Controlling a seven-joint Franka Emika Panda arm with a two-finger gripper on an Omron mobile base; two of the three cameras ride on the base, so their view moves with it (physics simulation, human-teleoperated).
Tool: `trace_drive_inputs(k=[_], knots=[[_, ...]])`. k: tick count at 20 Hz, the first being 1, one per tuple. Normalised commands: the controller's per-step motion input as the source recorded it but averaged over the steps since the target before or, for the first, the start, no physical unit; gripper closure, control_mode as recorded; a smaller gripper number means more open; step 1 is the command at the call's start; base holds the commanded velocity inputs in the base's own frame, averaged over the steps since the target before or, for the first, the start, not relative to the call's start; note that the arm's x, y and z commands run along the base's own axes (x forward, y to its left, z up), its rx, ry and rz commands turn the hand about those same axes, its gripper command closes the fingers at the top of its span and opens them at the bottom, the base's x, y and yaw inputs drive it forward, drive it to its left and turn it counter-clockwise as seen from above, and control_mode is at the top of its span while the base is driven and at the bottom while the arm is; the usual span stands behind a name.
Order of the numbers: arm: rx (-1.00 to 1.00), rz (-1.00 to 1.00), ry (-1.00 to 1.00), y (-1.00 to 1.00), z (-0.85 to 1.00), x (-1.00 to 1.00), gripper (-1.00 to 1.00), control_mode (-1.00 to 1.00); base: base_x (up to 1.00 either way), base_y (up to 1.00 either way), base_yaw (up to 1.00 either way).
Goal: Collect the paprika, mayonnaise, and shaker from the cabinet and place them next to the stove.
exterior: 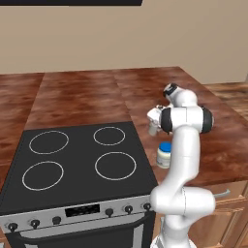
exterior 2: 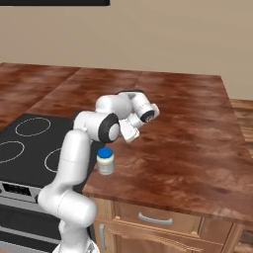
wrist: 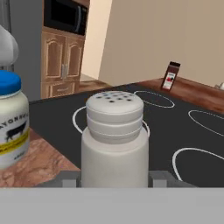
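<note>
The hand (wrist: 114,180) is pinching the shaker (wrist: 114,140) low on its body, one finger tip on each side, and holds it upright over the tabletop (exterior 2: 188,143) close to the right edge of the stove (exterior: 77,164). The mayonnaise (exterior 2: 105,161) already stands on the tabletop just beside that same edge, nearer the front. In the hand view the paprika (wrist: 170,75) stands across the cooktop on the far side of the stove. So the step in hand looks like the last placement: setting the shaker down beside the jar. Whether its base already touches the wood cannot be told. The next move calls for lowering it straight, if needed, keeping it clear of the mayonnaise, then spreading the fingers and lifting away without tipping the slim shaker.
</note>
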Motion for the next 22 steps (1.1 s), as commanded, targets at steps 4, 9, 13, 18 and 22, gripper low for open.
trace_drive_inputs(k=[4,9,13,18,22], knots=[[0.0,-0.02,-0.01,-0.05,-0.29,0.05,1.0,-1.0,0.0,0.0,0.0],[0.0,-0.03,0.0,0.0,-0.27,0.11,1.0,-1.0,0.0,0.0,0.0],[-0.03,-0.02,0.0,0.0,-0.29,0.13,1.0,-1.0,0.0,0.0,0.0],[-0.03,-0.01,0.0,0.0,-0.28,0.17,1.0,-1.0,0.0,0.0,0.0],[-0.03,-0.01,0.0,0.0,-0.28,0.19,1.0,-1.0,0.0,0.0,0.0]])
